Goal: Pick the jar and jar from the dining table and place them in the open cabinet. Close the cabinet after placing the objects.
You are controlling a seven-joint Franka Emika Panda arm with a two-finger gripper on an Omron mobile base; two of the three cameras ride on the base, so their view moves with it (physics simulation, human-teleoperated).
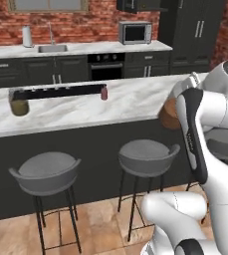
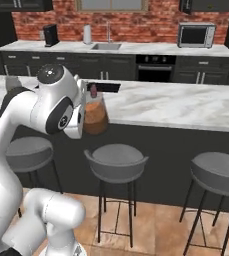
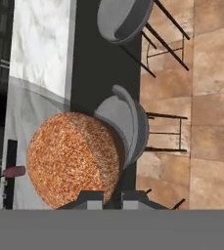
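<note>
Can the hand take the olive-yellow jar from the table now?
Probably not yet: the hand is shut on the reddish-brown jar, held off the near edge of the dining table. The olive-yellow jar stands apart, far along the marble.

No text, label, brand, number or sign can be read anywhere in these pictures. The white robot arm at the right of the left base view carries a faint grey marking along its dark link, too blurred to make out. The steel microwave at the upper right of the right base view shows no legible lettering.
</note>
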